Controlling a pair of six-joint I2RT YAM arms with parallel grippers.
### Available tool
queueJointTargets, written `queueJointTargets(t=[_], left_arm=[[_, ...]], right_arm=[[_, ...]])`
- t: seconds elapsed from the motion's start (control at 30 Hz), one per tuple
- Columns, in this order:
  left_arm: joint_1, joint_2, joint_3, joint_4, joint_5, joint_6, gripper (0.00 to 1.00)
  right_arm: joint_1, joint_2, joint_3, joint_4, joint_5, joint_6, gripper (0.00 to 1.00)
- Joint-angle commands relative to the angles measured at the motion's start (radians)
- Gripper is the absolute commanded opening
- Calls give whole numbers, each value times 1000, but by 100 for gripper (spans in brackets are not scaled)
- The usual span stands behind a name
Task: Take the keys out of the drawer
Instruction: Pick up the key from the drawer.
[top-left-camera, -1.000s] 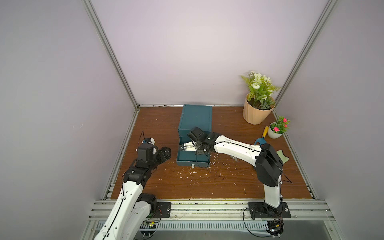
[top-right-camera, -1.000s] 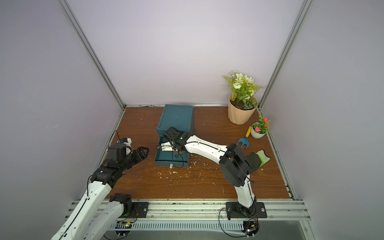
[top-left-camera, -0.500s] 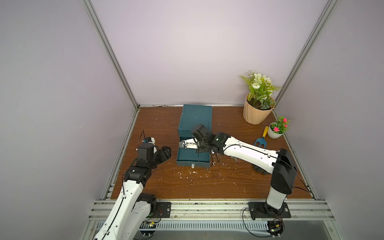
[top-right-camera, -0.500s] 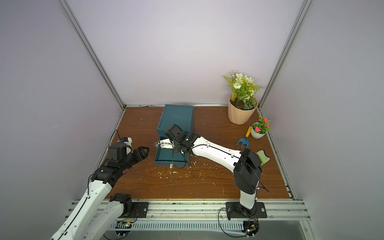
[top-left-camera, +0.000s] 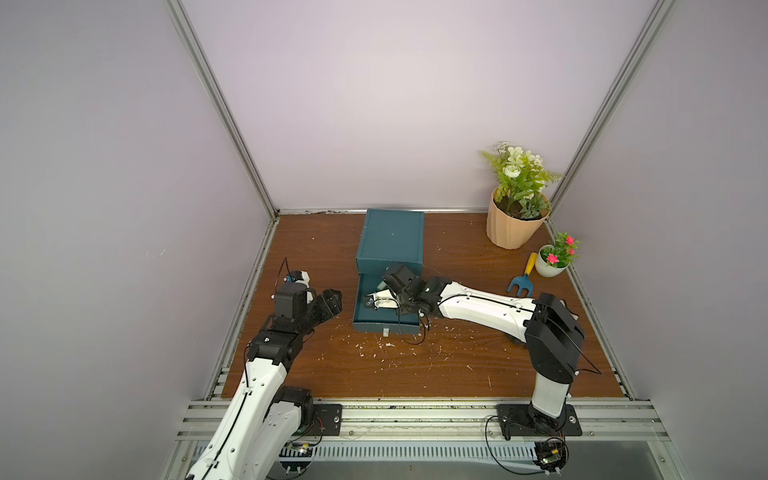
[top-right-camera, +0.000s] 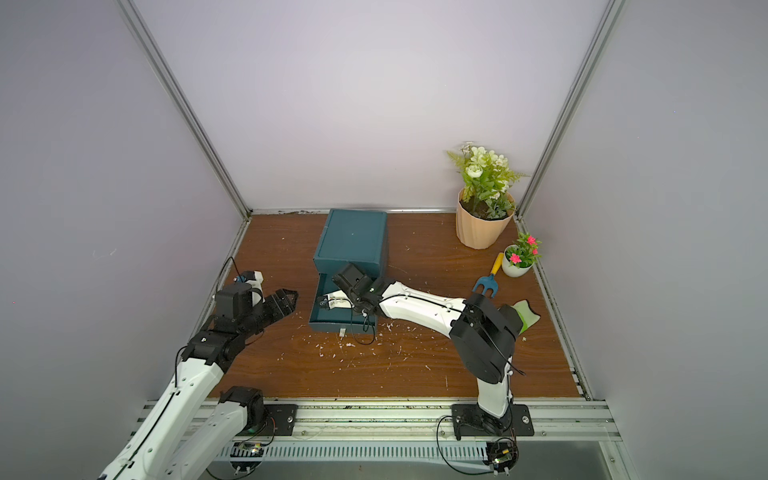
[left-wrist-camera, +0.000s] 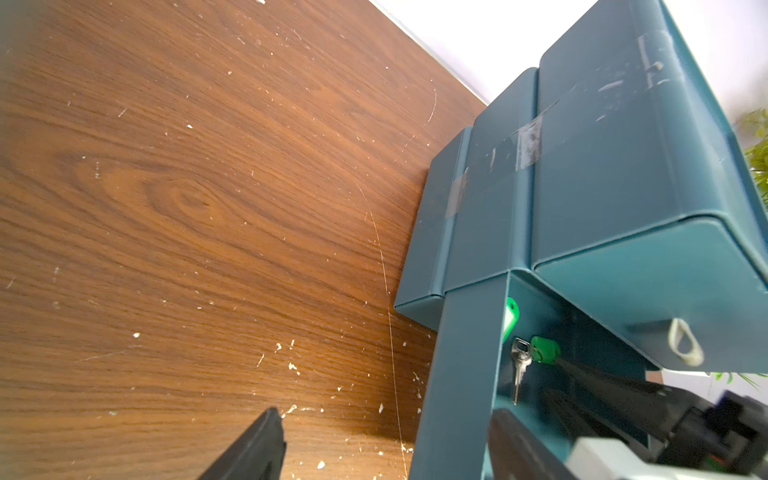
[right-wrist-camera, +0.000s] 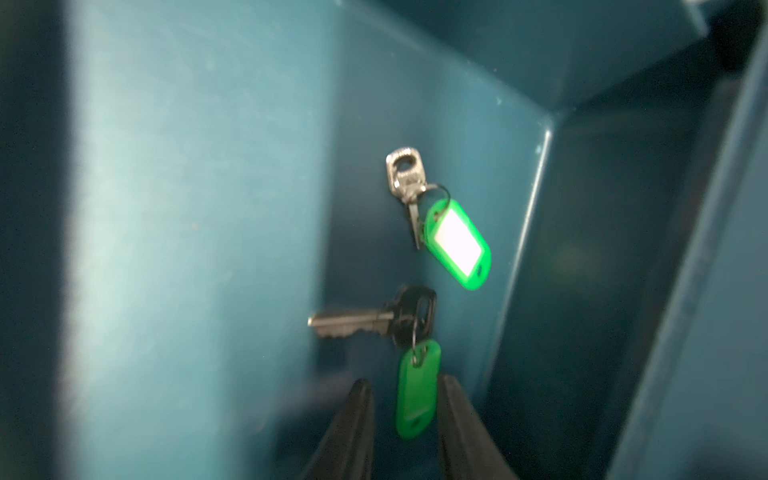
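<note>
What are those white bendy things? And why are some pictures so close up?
Those are two robot arms fixed to a metal frame at the edge of a wooden table. Each ends in a pincer for grabbing. Both top views look down on everything from above. The close-ups come from little cameras on the arms' wrists. On the table stand a blue-green box with one drawer pulled out, a big flower pot, a small one and a garden fork. The right pincer reaches into the drawer, where two bunches of keys lie. Its fingers are apart around one green tag, not squeezing it. The left pincer hangs open beside the box, holding nothing.
</note>
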Motion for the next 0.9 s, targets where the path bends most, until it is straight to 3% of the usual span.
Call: queueJointTargets(t=[0.0, 0.3, 0.57, 0.87], left_arm=[[11, -20, 23, -3, -23, 22, 81], [11, -28, 24, -30, -21, 33, 81], [11, -37, 26, -53, -22, 49, 81], [11, -15, 41, -33, -25, 48, 81]], right_arm=[[-9, 3, 32, 51, 17, -16, 33], [-26, 59, 76, 31, 25, -13, 31], [-28, 63, 110, -2, 5, 10, 5], [-28, -19, 98, -15, -59, 17, 0]])
